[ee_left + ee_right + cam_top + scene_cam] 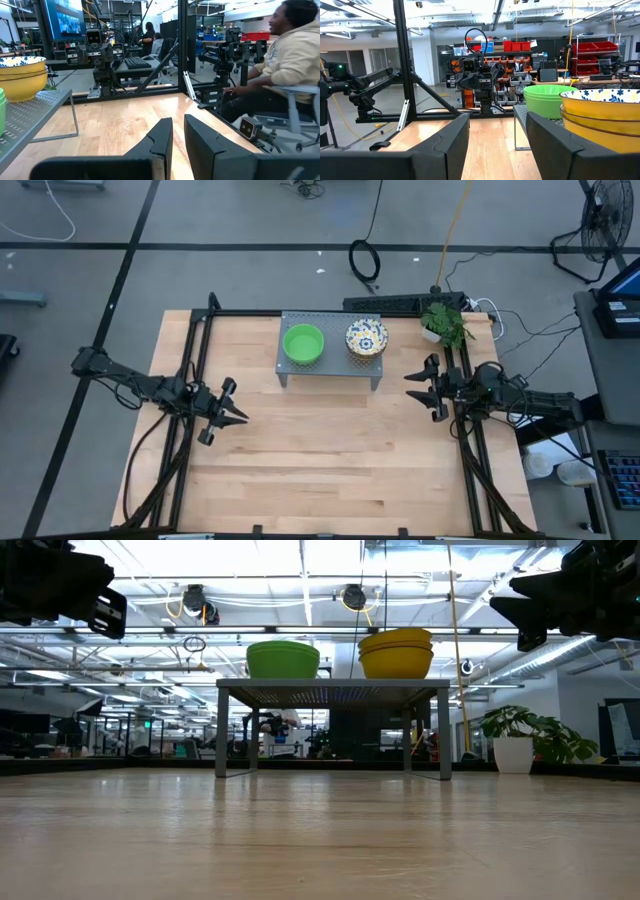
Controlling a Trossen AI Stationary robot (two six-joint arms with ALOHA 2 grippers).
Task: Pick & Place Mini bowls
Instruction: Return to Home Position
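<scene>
- We see the wooden table (pixel 330 450), the largest thing in the high view, with both arms held above it.
- Beyond the table, in the left wrist view, a person in a pale hooded top (pixel 295 55) sits on a chair.
- The grey perforated stand (pixel 335 362) stands at the table's 12 o'clock edge.
- The left gripper (pixel 240 416) hangs in the air at the table's 9 o'clock side. Its fingers are nearly together, with only a thin slit between them, and hold nothing.
- The right gripper (pixel 413 386) hangs at the 3 o'clock side, pointing toward the stand. Its fingers are about half open and empty.
- A small potted plant (pixel 445 323) sits toward 1 o'clock, near the table's corner.
- The green bowls (pixel 303 344) are nested in one stack on the stand's 9 o'clock half.
- The white patterned bowls (pixel 366 338), yellow outside, are nested in a second stack on its 3 o'clock half, just beside the green ones but apart from them.
</scene>
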